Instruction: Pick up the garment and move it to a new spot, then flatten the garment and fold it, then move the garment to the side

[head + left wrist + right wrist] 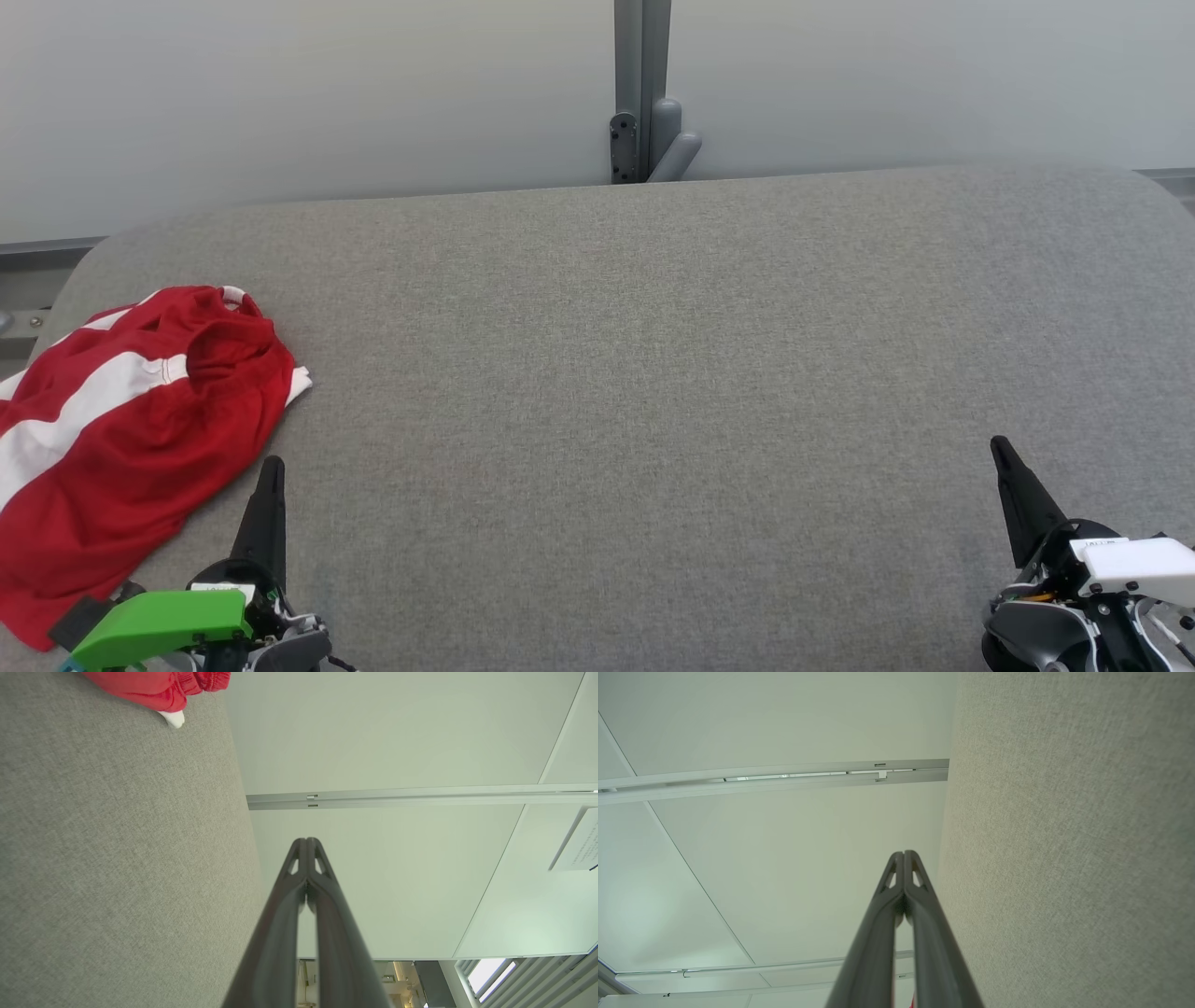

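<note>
A crumpled red garment point(131, 439) with white stripes lies at the left end of the grey fabric table point(653, 373). A corner of the garment point(163, 688) shows at the top of the left wrist view. My left gripper point(273, 464) stands just right of the garment's near edge, shut and empty, its tips point(307, 841) pressed together. My right gripper point(999, 446) hovers over the lower right of the table, far from the garment, also shut with nothing in it; its closed tips point(904, 853) point toward the far wall.
A pale wall runs behind the table, with a grey post and bracket point(644, 121) at its middle. The table's far corners are rounded. Wide bare fabric stretches between the two grippers.
</note>
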`<state>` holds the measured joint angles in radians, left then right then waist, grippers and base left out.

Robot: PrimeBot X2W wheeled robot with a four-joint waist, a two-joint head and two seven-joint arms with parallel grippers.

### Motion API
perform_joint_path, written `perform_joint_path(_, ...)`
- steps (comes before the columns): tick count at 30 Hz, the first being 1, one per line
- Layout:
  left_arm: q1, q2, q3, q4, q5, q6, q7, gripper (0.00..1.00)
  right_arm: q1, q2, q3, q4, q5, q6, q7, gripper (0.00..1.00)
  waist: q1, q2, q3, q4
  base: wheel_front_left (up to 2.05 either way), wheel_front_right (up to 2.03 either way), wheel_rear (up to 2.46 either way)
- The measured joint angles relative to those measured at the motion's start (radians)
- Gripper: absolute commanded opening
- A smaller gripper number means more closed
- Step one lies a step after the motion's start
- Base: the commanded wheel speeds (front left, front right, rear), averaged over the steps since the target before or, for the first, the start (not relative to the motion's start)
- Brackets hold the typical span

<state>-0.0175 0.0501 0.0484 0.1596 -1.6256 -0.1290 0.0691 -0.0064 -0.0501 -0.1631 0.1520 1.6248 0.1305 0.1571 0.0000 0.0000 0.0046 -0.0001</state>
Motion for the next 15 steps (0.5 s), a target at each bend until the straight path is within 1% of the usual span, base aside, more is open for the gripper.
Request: perform_joint_path(15,0.0,0.0,0.0,0.0,0.0,0.0,0.0,0.0,0.0,0.0,0.0,0.0,0.0,0.0,0.0,0.0,0.0,0.0,0.0,0.0,0.0,0.0,0.0)
